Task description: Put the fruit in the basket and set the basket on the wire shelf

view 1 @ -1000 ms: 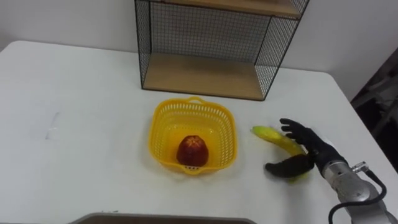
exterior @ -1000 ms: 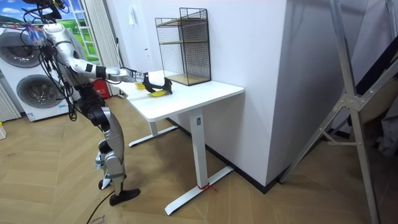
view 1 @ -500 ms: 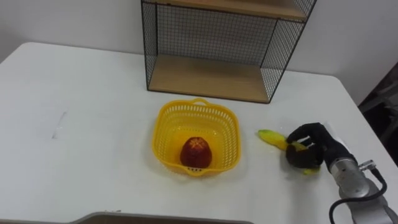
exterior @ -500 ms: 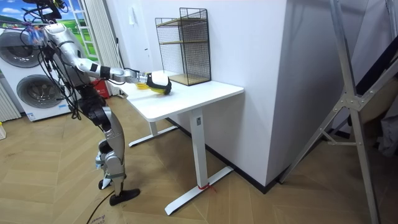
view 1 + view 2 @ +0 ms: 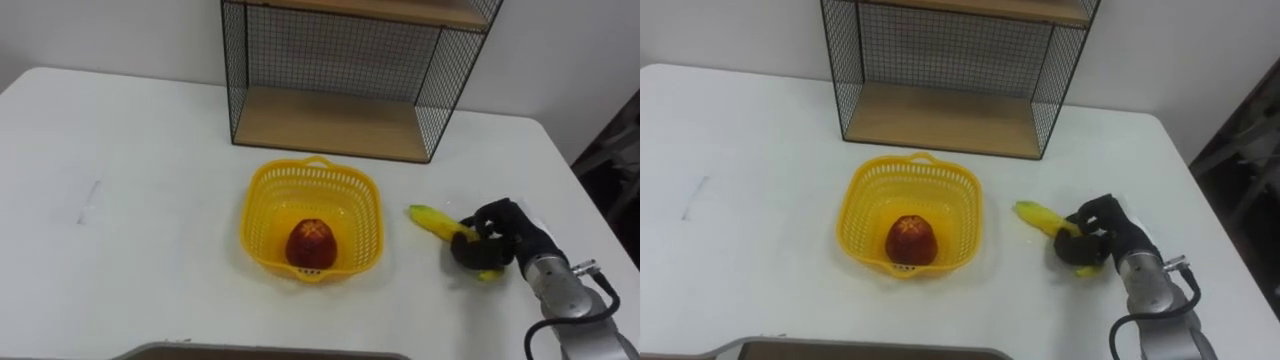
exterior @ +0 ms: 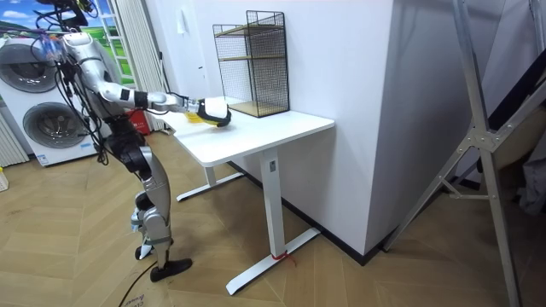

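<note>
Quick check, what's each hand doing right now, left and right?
Left hand: cannot be told.
Right hand: closed around the banana.

- A white surface (image 6: 281,128) on white legs was set against a white wall (image 6: 341,77).
- A wooden floor (image 6: 358,277) was laid below.
- Washing machines (image 6: 49,130) were seen at the room view's left.

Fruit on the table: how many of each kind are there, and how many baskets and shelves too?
Red fruit: 1, lying in the basket
Banana: 1, on the table with the right hand curled round it
Yellow basket: 1
Wire shelf: 1
Total: 4 things, 2 of them fruit
</note>
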{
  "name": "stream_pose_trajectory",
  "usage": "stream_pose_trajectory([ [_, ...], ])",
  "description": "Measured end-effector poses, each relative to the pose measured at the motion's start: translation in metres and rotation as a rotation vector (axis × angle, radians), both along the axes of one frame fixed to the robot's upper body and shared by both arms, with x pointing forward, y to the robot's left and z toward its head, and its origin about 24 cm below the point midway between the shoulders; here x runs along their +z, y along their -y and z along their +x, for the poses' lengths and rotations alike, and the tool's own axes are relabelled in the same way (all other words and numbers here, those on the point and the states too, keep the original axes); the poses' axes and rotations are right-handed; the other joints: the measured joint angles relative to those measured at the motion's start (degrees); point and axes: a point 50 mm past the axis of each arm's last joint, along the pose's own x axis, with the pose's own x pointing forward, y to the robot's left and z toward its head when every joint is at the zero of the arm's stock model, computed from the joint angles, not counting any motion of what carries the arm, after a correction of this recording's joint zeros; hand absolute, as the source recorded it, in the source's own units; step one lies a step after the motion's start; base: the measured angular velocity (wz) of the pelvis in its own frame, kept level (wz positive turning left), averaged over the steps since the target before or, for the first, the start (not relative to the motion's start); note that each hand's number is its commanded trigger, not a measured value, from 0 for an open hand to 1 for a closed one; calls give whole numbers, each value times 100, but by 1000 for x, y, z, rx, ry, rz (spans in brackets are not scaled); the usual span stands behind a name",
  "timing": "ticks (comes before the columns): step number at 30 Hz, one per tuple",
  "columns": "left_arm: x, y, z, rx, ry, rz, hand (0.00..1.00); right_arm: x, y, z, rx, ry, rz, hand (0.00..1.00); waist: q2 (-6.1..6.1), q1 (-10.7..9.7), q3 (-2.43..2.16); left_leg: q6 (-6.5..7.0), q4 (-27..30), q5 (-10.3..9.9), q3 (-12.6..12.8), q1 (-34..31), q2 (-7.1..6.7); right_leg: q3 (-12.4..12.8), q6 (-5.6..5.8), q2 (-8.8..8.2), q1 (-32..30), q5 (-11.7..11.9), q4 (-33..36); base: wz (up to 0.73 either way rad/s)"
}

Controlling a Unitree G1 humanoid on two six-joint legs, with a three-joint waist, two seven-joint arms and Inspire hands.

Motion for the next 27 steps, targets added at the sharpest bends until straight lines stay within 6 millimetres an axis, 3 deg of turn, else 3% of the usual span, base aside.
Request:
stream_pose_trajectory([
  [12, 1, 0, 6, -6, 51, 30, 0, 75, -28, 16, 101, 350, 69, 100, 64, -15, 4, 2, -28, 1, 31, -36, 10, 37, 1, 7, -75, 0, 21, -2],
  [19, 0, 6, 1, -6, 44, -2, 0, 100, -37, 15, 150, 459, 46, 100, 16, -8, -29, 2, -16, 1, 50, -26, 12, 68, 0, 12, -76, 0, 31, 0],
  [27, -1, 6, 1, -16, 34, -28, 0, 137, -53, 9, 270, 592, -27, 100, -12, 19, -23, 1, -25, 1, 69, -63, 12, 84, -1, 13, -152, 0, 74, -2],
])
